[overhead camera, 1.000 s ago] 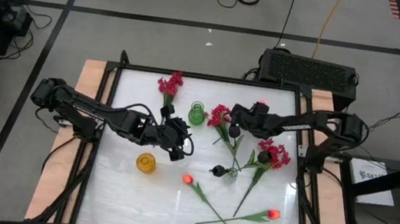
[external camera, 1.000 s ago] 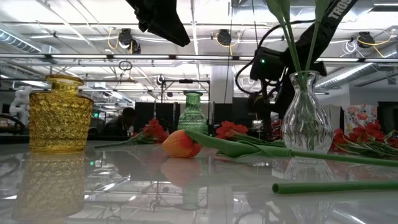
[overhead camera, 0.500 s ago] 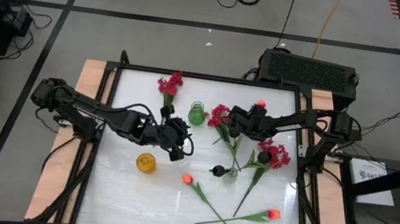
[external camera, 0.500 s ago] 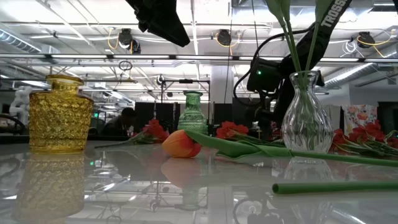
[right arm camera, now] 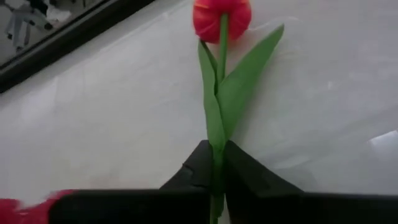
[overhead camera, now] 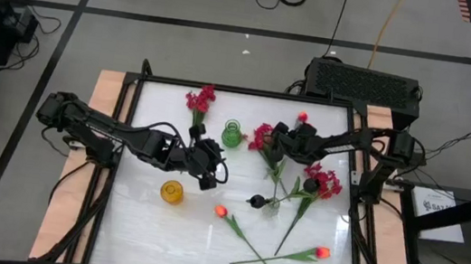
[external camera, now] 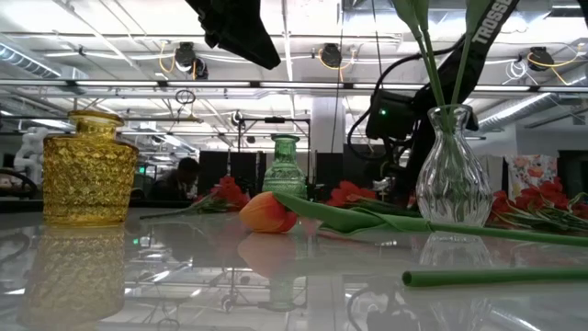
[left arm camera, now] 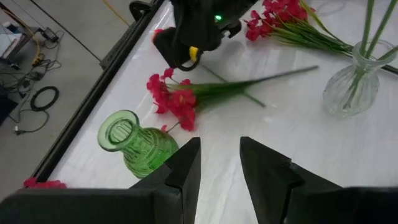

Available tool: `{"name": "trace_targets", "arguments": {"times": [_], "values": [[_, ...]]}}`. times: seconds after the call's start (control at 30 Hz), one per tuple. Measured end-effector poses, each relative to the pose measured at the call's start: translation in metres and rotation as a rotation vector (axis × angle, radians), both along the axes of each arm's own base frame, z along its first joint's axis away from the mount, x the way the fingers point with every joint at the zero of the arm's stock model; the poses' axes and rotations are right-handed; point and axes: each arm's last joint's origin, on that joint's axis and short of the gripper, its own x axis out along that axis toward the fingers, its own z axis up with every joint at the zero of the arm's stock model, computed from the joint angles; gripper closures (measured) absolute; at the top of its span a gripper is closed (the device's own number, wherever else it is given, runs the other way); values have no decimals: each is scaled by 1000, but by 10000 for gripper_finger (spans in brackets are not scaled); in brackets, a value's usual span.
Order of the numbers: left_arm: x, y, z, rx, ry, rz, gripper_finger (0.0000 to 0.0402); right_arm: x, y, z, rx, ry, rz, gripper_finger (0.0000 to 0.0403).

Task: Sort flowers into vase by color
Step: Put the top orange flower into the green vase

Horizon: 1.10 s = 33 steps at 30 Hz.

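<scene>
Flowers lie scattered on the glossy white table [overhead camera: 141, 229]. There are three crimson-pink clustered sprays on it: one at the far edge [overhead camera: 200, 100], one just beside the green ribbed glass vase [overhead camera: 232, 133] at [overhead camera: 258, 138], and one toward the right side [overhead camera: 324, 181]. Three orange-red tulips show: two lying near the front at [overhead camera: 221, 210] and [overhead camera: 322, 252], their green stems crossing, and a third [right arm camera: 222, 15] whose stem is clamped between the shut fingers of the right gripper [right arm camera: 216, 167] at the far right of the table. The clear glass vase [external camera: 452, 170] holds green stems, with a black bloom [overhead camera: 256, 200] beside it. There are three vases in all, the last an amber textured glass one [overhead camera: 172, 191].

The left gripper [left arm camera: 217, 165] hovers mid-table near the green vase, fingers apart and empty.

Wooden strips and a dark frame edge the table; grey floor with cables surrounds it, and ceiling lights hang in the room behind.
</scene>
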Motion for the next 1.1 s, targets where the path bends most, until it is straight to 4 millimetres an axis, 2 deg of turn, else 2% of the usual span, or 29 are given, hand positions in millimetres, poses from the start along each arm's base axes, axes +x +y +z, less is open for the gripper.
{"name": "trace_targets", "arguments": {"times": [0.2, 0.33, 0.5, 0.87, 1.1], "values": [[0, -1, -1, -28, 10, -31, 281, -2, -5, 0, -22, -13, -47, 390], [0, -1, -1, -33, 12, -37, 281, -3, -5, 11, -92, -17, -54, 392], [0, -1, -1, -33, 14, -37, 281, -6, -5, 39, -229, 52, 9, 393], [0, -1, -1, -33, 11, -37, 281, -26, -7, 111, -433, 336, 262, 393], [0, -1, -1, -33, 10, -37, 281, -35, -16, 137, -521, 550, 422, 391]]}}
